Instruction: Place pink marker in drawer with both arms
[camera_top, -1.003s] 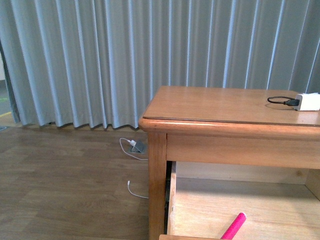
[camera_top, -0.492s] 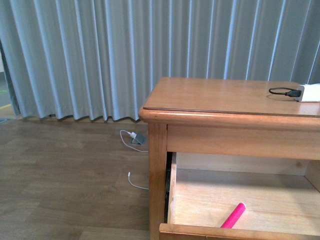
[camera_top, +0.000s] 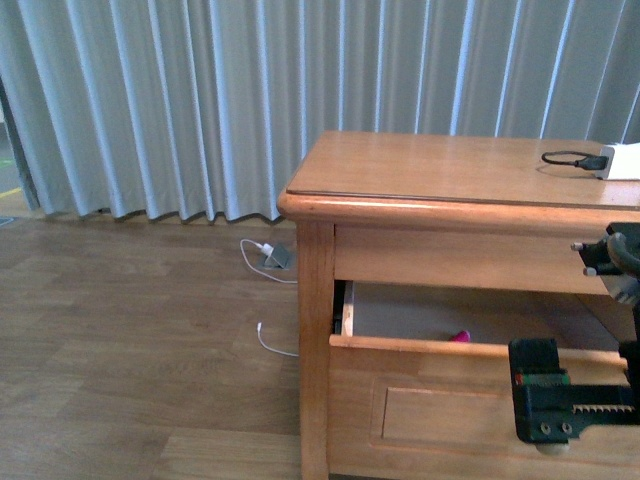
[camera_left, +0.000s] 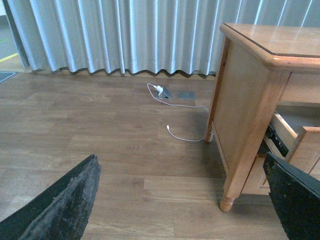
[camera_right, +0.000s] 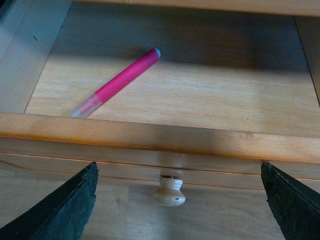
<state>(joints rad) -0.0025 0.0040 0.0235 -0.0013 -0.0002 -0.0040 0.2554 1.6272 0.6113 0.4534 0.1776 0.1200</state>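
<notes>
Pink marker is lying diagonally inside the drawer, standing open above wood flooring before grey curtains. Both the left pincer and the right pincer are spreading wide, holding nothing.

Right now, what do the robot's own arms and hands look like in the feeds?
In the front view, the right hand is black and blocky, with a toothed rack edge, small red and green marks and round screw heads; dark rounded arm hardware shows above it. Both wrist views show matte black, rough-textured fingers at the frame edges. Left hand looks the same. No cables visible on the arms.
</notes>
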